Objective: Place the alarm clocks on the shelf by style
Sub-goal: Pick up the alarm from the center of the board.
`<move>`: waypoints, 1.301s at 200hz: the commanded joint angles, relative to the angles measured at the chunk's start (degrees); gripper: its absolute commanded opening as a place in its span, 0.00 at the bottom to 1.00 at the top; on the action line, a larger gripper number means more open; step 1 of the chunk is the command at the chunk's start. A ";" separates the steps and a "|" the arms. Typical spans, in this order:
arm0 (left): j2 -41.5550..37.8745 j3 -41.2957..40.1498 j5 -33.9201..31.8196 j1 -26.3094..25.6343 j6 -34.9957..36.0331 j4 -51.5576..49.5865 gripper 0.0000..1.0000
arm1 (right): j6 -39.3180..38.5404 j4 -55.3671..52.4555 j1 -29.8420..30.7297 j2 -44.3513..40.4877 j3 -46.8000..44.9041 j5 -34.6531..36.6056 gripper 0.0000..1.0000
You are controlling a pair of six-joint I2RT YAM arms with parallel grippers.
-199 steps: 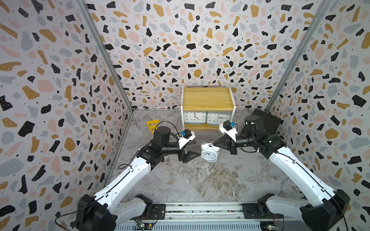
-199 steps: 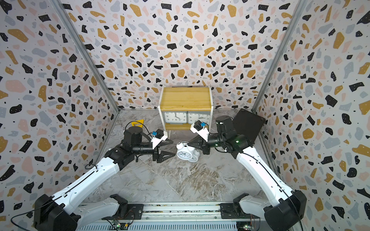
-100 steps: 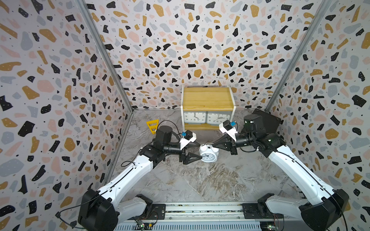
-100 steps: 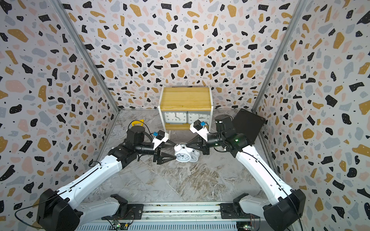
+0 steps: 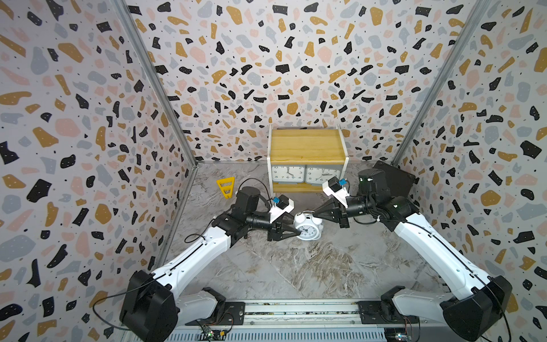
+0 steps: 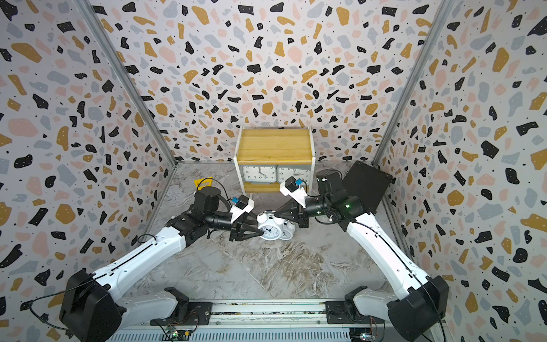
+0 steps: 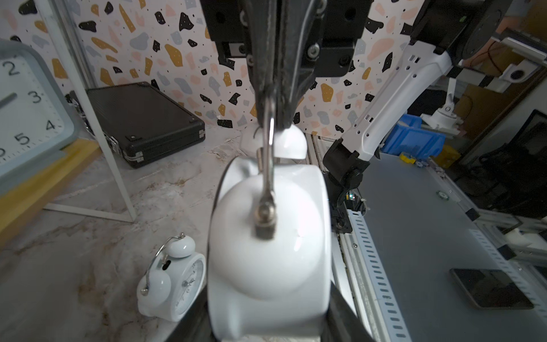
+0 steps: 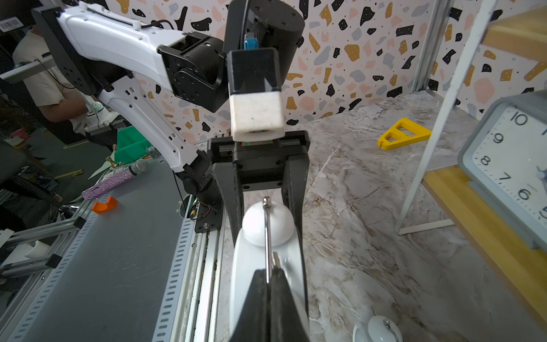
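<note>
A white twin-bell alarm clock [image 5: 306,230] [image 7: 268,251] sits between my two grippers at mid-floor. My right gripper [image 5: 315,212] [image 8: 268,274] is shut on its thin wire handle. My left gripper [image 5: 297,232] [image 7: 268,314] is shut on its body, one finger against the front and one against the back. A second white twin-bell clock [image 6: 287,234] [image 7: 174,281] stands on the floor just beside it. Two grey rectangular alarm clocks [image 5: 287,173] [image 5: 321,175] stand side by side on the lower tier of the shelf [image 5: 306,145]. The shelf's top board is bare.
A black case [image 5: 393,177] [image 7: 142,118] lies flat in the back right corner, behind my right arm. A yellow triangular piece [image 5: 225,187] [image 8: 404,136] lies on the floor left of the shelf. The walls stand close on three sides.
My left gripper has moved right to the clock held by my right gripper, and its jaws have closed on the clock's body. The right gripper has kept its hold on the handle.
</note>
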 commanded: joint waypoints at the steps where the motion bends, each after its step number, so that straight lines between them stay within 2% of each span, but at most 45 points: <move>1: -0.45 2.76 0.71 -0.27 1.13 -0.74 0.36 | 0.13 1.71 -0.04 -0.54 2.47 -0.73 0.00; 47: -3.97 2.81 -3.98 -0.26 0.83 -1.81 0.27 | -0.20 2.58 -0.05 -2.45 0.40 2.53 0.20; 85: -5.75 5.22 -8.40 -0.08 0.25 -5.97 0.24 | 1.81 5.79 -1.05 -5.74 -1.80 9.69 0.53; 106: -5.94 7.29 -9.52 0.26 0.22 -7.96 0.23 | 4.07 8.80 -2.86 -7.84 -3.94 15.09 0.60; 136: -6.08 9.71 -11.47 0.96 -0.65 -9.08 0.23 | 8.52 14.13 -5.19 -10.76 -7.72 26.63 0.63; 195: -3.30 18.23 -13.68 2.71 -1.47 -13.14 0.23 | 12.37 19.54 -7.54 -12.77 -12.75 50.55 0.66; 215: -2.08 20.99 -14.20 3.30 -1.82 -13.89 0.24 | 13.62 22.09 -9.01 -12.25 -13.61 52.36 0.67; 260: 1.04 27.14 -15.84 5.02 -3.94 -13.54 0.24 | 16.90 25.42 -12.23 -7.03 -11.02 51.51 0.67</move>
